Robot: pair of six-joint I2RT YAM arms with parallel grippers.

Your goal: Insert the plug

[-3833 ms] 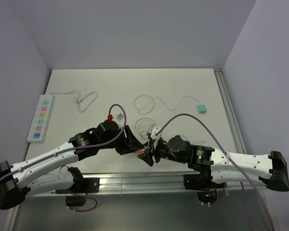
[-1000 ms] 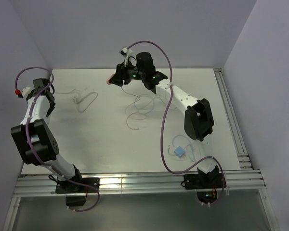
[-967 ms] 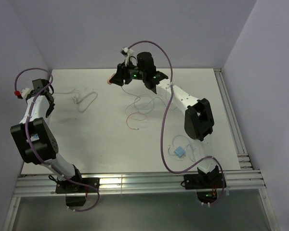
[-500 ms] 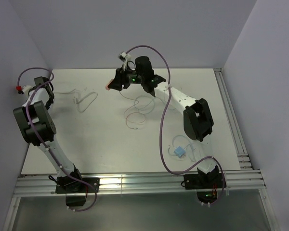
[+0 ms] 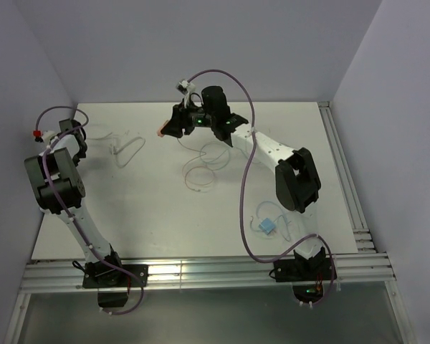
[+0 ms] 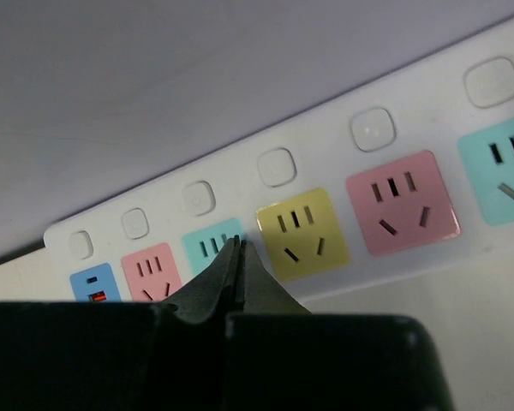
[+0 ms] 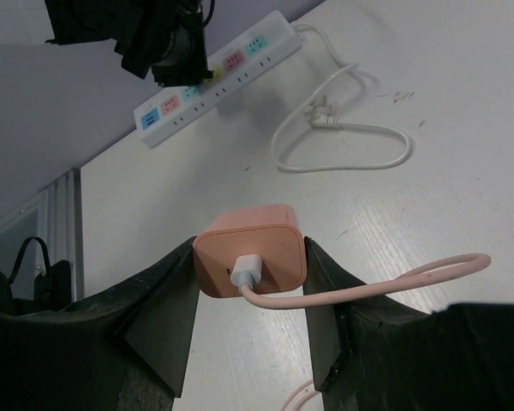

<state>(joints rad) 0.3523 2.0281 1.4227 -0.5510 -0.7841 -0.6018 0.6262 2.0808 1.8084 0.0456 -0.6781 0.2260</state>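
The plug [image 7: 251, 247], a small pink adapter block, is sitting crosswise in my right claw [image 7: 251, 261], which is pinching it by its two flat sides. It is hanging above the desk [image 7: 463, 171], well apart from the power strip [image 7: 214, 73] lying along the left wall. Its prongs are facing away from my wrist camera, so I am not seeing them. I am judging the block to be light and rigid, with a smooth plastic shell that could slide back between my pads under an insertion push. The flat sides, taken near mid-body, are the proper hold. The white connector [image 7: 244, 272] and pink cable [image 7: 368, 287] trailing from its rear face are soft and are likely tugging sideways, so they are no place to grip. My left claw [image 6: 240, 250] is pressed together with nothing in it, its tip hovering over the strip at the teal socket [image 6: 212, 246] beside the yellow socket [image 6: 301, 233]. I cannot tell whether it is touching. The strip is looking light enough to skid when pushed.
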